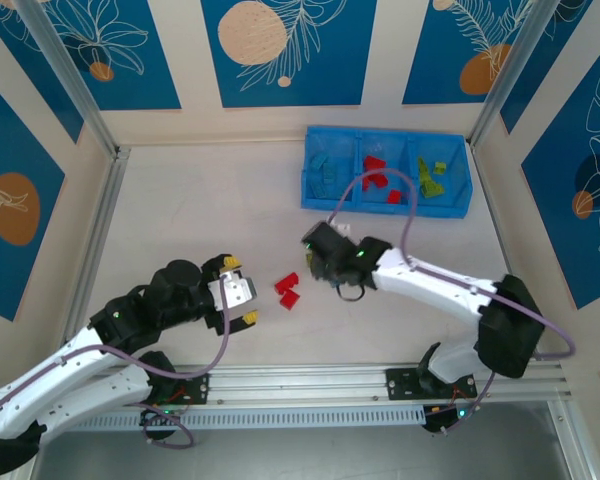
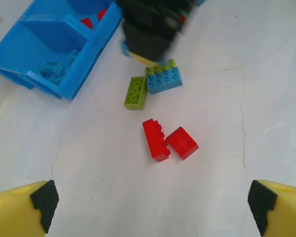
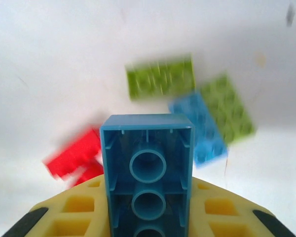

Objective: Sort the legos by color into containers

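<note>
Right gripper (image 1: 318, 262): closed on one light blue brick (image 3: 147, 168), clamped between its yellow fingers with the hollow underside facing the wrist camera. It hangs over a loose cluster on the table (image 1: 200, 200): two lime green bricks (image 2: 136, 92), a loose blue brick (image 2: 164, 80) touching one of them, and two red bricks (image 2: 155, 139) side by side, just nearer the left arm. Left gripper (image 2: 152, 210): jaws wide apart, holding nothing, near the red pair. The tray (image 1: 310, 190) lies well beyond, with blue, red and green bricks in its left, middle and right compartments.

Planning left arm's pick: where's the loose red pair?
Top view, centre-front of the table: the two red bricks lie touching, right of the left gripper, a green brick beyond them.
</note>
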